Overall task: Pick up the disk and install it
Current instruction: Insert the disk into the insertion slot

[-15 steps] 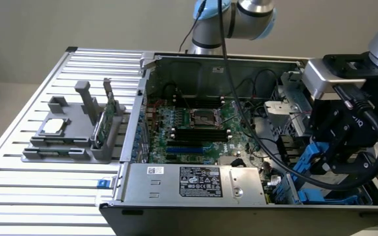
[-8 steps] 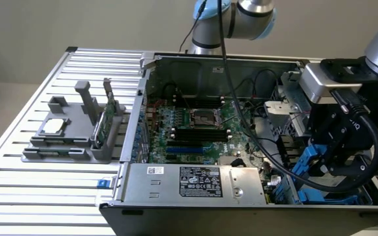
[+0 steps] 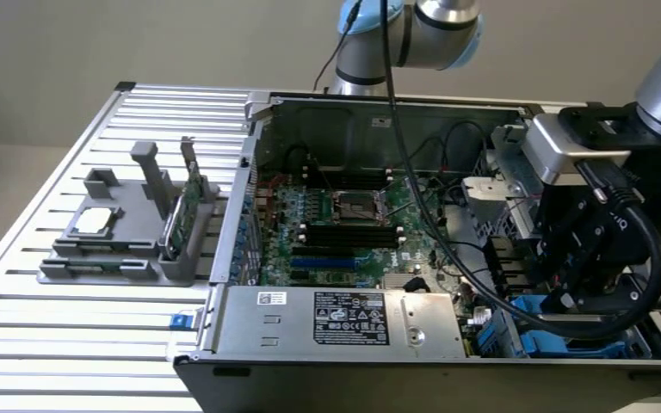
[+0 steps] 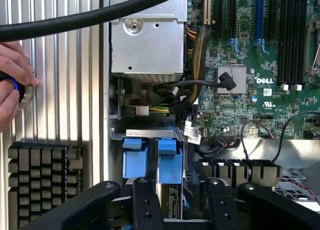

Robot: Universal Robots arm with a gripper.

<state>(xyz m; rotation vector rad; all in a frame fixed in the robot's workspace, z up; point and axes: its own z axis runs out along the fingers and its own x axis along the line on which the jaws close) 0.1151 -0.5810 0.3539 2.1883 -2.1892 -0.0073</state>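
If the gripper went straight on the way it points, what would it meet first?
Probably the blue-railed disk, standing in the bay directly ahead of the gripper. How far off it is cannot be judged.

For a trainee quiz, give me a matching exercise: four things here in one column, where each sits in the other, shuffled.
1. small square silver chip
2. thin green circuit card
3. silver metal box, dark label
4. black gripper

A. above blue plastic rails
B. on edge in the grey plastic holder
C. inside the computer case, beside the green motherboard
D. flat on the grey holder

Pairs: 1-D, 2-B, 3-C, 4-A
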